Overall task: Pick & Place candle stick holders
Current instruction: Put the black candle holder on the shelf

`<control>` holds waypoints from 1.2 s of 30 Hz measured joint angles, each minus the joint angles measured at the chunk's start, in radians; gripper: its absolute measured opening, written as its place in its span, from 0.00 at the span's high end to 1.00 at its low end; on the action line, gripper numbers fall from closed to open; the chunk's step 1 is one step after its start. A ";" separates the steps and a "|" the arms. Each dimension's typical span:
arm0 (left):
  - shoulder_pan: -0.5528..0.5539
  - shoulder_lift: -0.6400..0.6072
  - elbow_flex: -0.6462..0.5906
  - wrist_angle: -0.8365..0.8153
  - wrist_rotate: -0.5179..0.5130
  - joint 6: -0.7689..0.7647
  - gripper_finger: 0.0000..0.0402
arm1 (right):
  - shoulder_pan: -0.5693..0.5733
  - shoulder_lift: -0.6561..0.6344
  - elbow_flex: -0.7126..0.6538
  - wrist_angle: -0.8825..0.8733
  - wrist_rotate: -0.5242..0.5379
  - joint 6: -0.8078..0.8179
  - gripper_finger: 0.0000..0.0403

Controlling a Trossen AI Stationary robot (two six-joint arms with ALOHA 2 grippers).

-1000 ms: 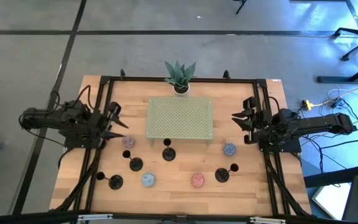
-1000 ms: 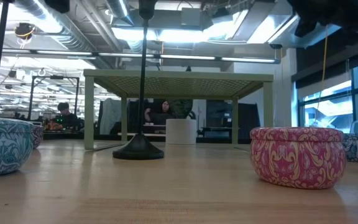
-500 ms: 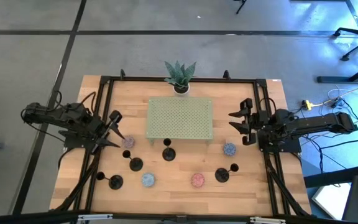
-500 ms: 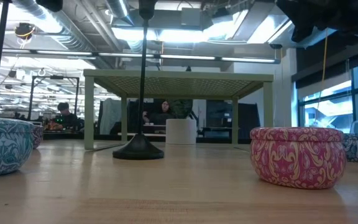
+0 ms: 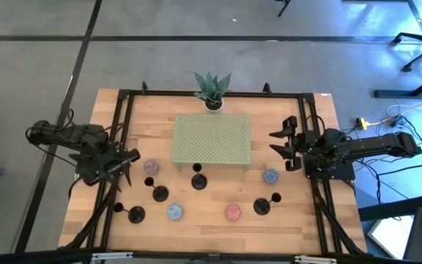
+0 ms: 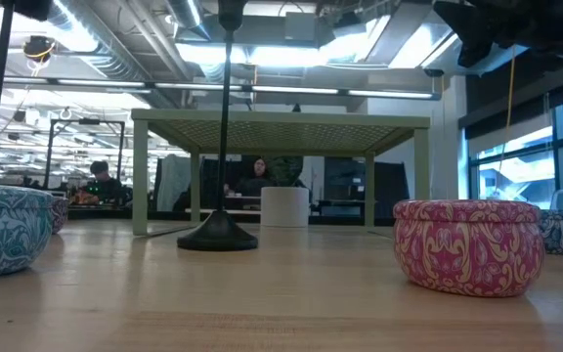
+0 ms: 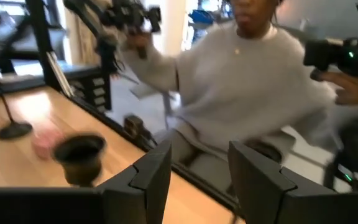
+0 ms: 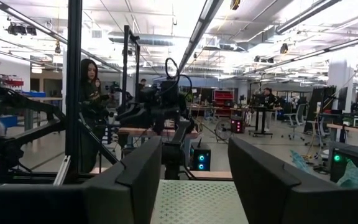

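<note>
Two grippers are hanging empty: the left gripper (image 5: 125, 163), at the bench's (image 5: 299, 227) left edge, is holding its fingers (image 7: 151, 171) spread with nothing between them, and the right gripper (image 5: 280, 143), over the right side beside the green perforated stand (image 5: 212, 139), is keeping its fingers (image 8: 138, 171) parted too. Four candle stick holders are standing upright on the bench's front half: one (image 5: 198, 180) just before the stand, one (image 5: 159, 193) left of it, one (image 5: 135, 214) near the front left, one (image 5: 262, 206) at front right among small patterned tins (image 5: 232, 212).

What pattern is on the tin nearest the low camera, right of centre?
Pink tin with a cream swirling floral pattern; clearest in the low view.
</note>
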 joint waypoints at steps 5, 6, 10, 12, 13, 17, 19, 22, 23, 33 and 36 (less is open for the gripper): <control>0.000 -0.006 0.000 -0.035 0.017 0.018 0.62 | 0.000 0.002 0.000 0.000 -0.001 0.050 0.53; 0.000 -0.006 0.000 -0.036 0.026 0.019 0.62 | 0.000 0.004 0.000 0.001 -0.001 0.059 0.53; -0.004 -0.003 0.000 -0.035 0.035 0.020 0.62 | 0.000 0.013 0.000 0.003 -0.002 0.061 0.53; -0.017 0.003 0.000 -0.026 0.036 0.020 0.62 | 0.000 0.021 0.000 0.014 -0.002 0.061 0.53; -0.026 0.010 0.000 -0.014 0.036 0.020 0.62 | 0.000 0.025 0.000 0.022 -0.002 0.061 0.53; -0.079 0.058 0.001 0.026 0.035 0.036 0.62 | 0.000 0.043 0.000 0.057 -0.002 0.061 0.53; -0.115 0.095 0.001 0.026 0.032 0.038 0.62 | 0.000 0.050 0.000 0.062 -0.002 0.061 0.53; -0.174 0.152 0.001 0.026 -0.003 0.038 0.62 | 0.000 0.058 0.000 0.062 -0.002 0.060 0.53; -0.195 0.169 0.001 0.024 -0.028 0.037 0.62 | 0.000 0.061 0.000 0.062 -0.002 0.060 0.53; -0.351 0.228 0.001 0.037 -0.055 0.002 0.62 | 0.000 0.065 0.000 0.062 -0.001 0.060 0.53; -0.378 0.228 0.001 0.042 -0.115 0.007 0.62 | 0.000 0.065 0.000 0.063 0.001 0.060 0.53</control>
